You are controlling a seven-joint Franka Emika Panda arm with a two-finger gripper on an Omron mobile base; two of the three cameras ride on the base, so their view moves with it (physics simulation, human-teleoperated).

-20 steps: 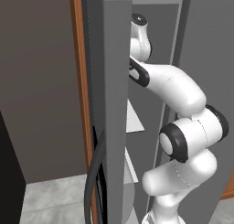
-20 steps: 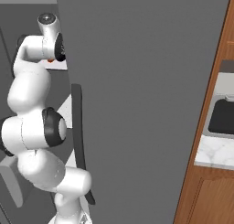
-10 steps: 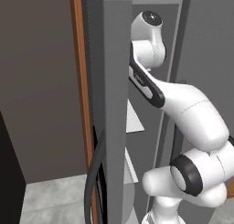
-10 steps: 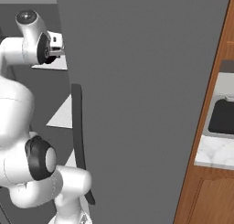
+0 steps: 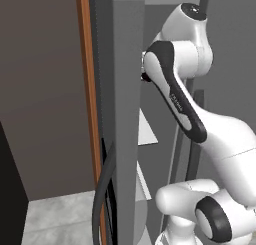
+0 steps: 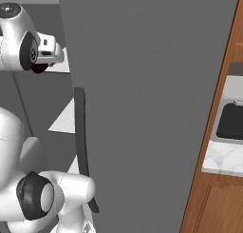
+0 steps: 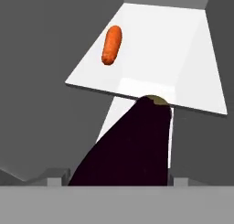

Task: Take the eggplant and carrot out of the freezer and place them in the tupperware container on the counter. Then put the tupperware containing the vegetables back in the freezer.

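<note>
Tool (image 7: 119,182) around lengthwise eggplant (image 7: 125,145).

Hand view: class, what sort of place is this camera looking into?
Probably the inside of a freezer: a white shelf between grey walls, a carrot lying on it, and an eggplant close to the camera.

Tight squeeze past the freezer door (image 5: 125,119) edge – eggplant (image 7: 130,145) hogging the near space by the shelf (image 7: 155,45) lip. Plenty of bare shelf around the carrot (image 7: 111,45) – reachable from above.
</note>
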